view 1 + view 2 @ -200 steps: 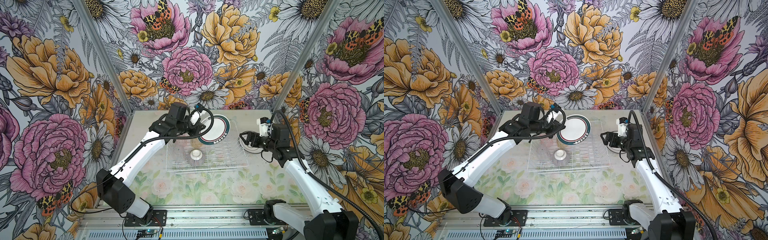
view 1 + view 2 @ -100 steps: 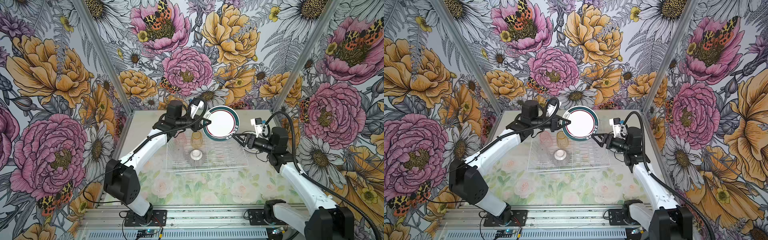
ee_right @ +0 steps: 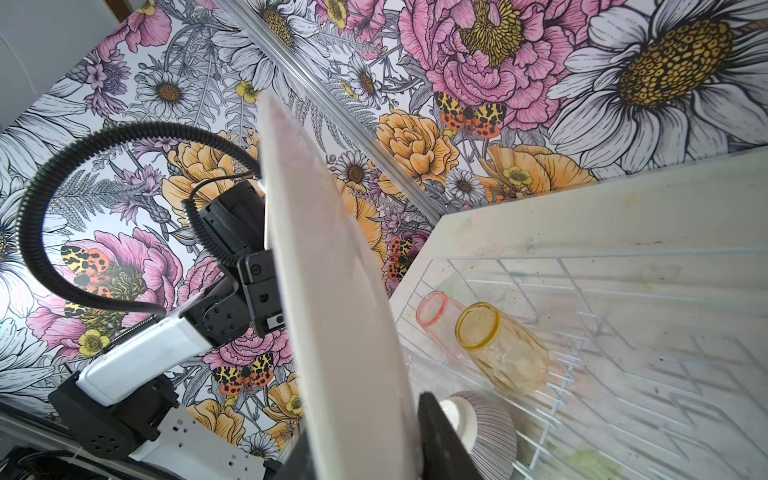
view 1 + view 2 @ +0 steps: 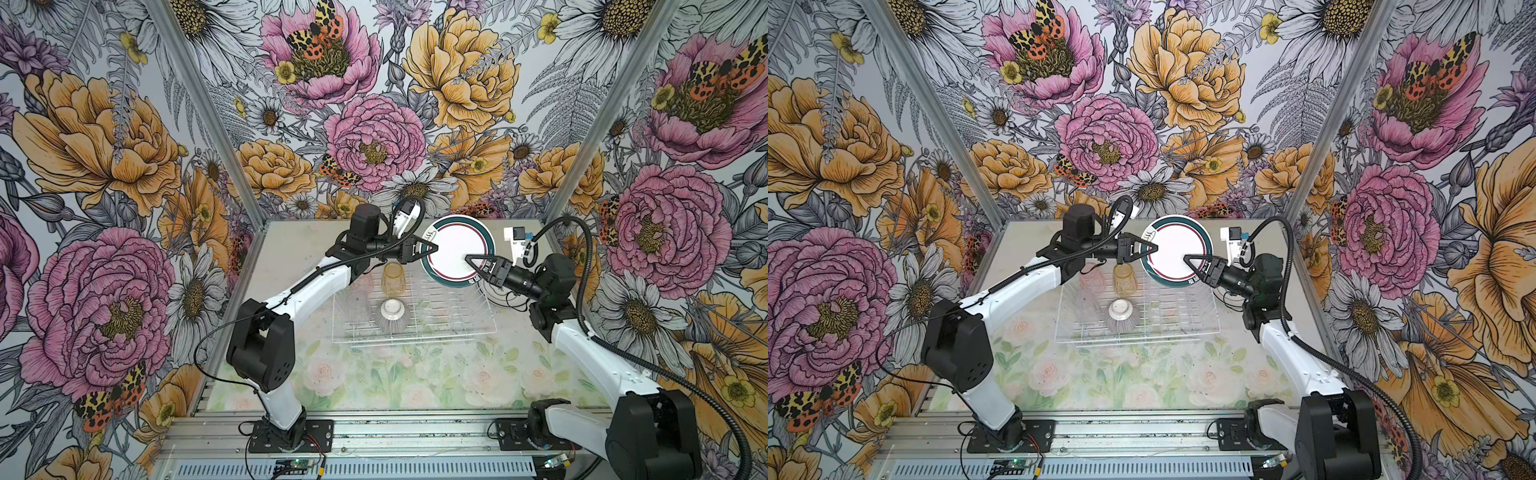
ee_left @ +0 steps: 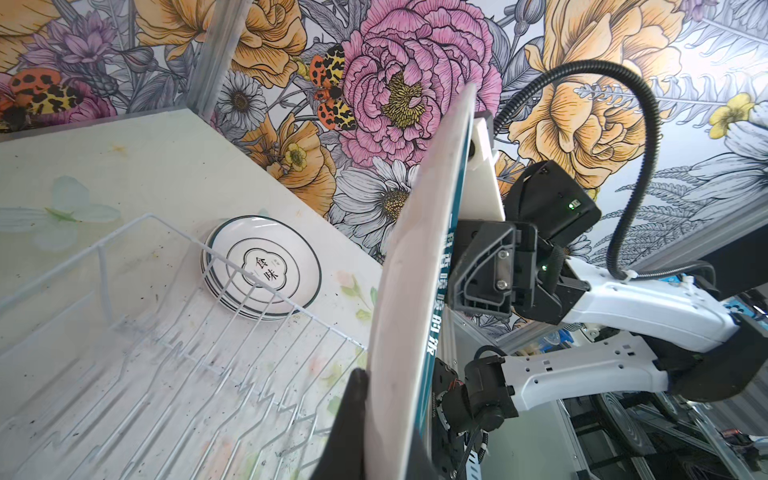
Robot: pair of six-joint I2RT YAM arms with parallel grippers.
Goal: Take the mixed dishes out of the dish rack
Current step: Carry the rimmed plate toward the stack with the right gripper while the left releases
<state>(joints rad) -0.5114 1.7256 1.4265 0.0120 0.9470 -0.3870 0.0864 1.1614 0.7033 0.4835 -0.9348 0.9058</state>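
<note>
The round white plate with a teal-and-red rim [image 4: 457, 249] hangs in the air over the 1 o'clock corner of the white wire dish rack [image 4: 415, 341], clear of its prongs and with its face turned up toward both top views. The left gripper [image 4: 430, 250] pinches the rim at the plate's 9 o'clock, its fingers fully closed on the edge. The right gripper [image 4: 473, 262] comes in at about 4 o'clock with its jaws straddling the rim. In the right wrist view a finger lies against each face, but I cannot tell whether they are pressing yet. This looks like a hand-over: the plate is held high and steady so the far arm can take it.

The likely goal is the stack of white plates with dark ringed borders [image 5: 262, 266], lying on the floral table [image 4: 374, 374] just outside the rack's 2 o'clock corner, on the right arm's side.

Inside the rack, the amber tumbler [image 4: 393, 279] and pink tumbler [image 4: 1090, 276] lie near 11 o'clock. The upturned ribbed grey-purple bowl with a white foot [image 4: 390, 316] sits near 7 o'clock. All are well apart from the plate.

Room is tight toward 12 o'clock, where the booth wall is close. The rack's low side wire lies between the plate and the stack, so the plate needs to pass above it.
</note>
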